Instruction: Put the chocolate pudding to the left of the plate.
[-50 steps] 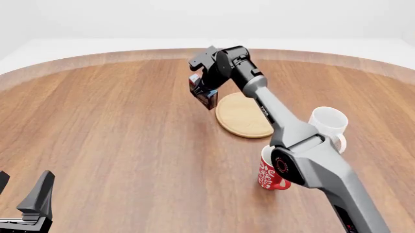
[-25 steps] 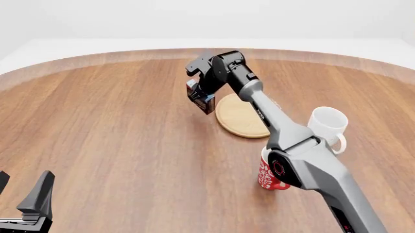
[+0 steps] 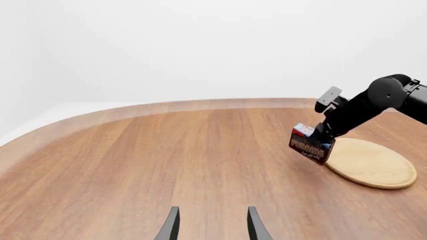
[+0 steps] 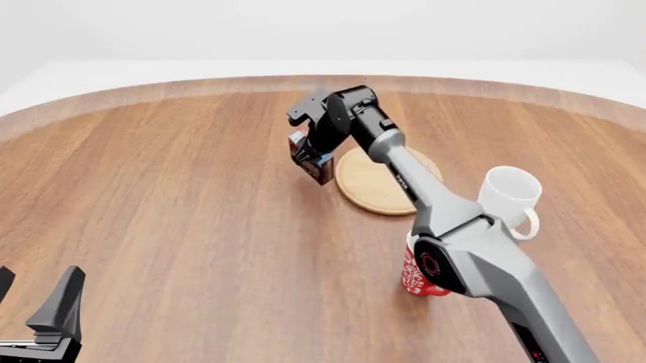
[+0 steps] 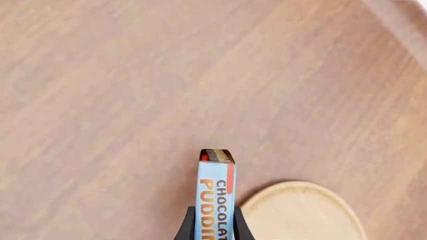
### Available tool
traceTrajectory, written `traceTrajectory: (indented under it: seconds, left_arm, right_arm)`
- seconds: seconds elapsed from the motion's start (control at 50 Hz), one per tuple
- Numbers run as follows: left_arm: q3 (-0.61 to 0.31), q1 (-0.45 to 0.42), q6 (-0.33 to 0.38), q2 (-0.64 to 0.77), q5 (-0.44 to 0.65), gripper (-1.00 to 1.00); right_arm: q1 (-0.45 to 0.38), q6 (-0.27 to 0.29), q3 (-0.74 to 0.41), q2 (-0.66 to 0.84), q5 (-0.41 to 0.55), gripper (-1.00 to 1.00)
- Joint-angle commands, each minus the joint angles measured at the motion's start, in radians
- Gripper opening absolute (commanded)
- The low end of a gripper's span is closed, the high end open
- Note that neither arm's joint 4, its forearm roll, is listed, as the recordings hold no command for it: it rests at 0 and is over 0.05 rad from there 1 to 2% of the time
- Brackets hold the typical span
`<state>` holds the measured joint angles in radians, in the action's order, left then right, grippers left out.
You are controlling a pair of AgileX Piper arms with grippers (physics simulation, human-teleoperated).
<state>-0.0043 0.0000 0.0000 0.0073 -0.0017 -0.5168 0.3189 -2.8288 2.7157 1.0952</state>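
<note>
While claw-held (image 4: 315,151), chocolate pudding (image 4: 311,159) tilted

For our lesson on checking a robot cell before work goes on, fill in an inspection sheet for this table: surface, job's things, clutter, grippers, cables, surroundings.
Surface: round wooden table, bare brown grain.
Job's things: chocolate pudding held tilted above the table, beside the left edge of the plate; the plate lies flat with nothing on it.
Clutter: white mug and red patterned mug at the right, partly hidden by the right arm.
Grippers: right gripper shut on the carton; left gripper open, holding nothing, low at the near left.
Cables: nothing seen.
Surroundings: plain white backdrop.
</note>
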Motion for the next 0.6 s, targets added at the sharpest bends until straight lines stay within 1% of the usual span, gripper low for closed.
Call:
traceTrajectory:
  seconds: [0.02,0.38,0.6]
  left_arm:
    - [0.0,0.0,0.0,0.0,0.0,1.0]
    - [0.0,0.0,0.0,0.0,0.0,1.0]
    - [0.0,0.0,0.0,0.0,0.0,1.0]
  right_arm:
    - [-0.009,-0.014,-0.002,0.003,0.004,-1.0]
    - [-0.031,-0.024,-0.001,0.015,0.0,-1.0]
    - [-0.03,-0.019,-0.001,0.026,0.009,-1.0]
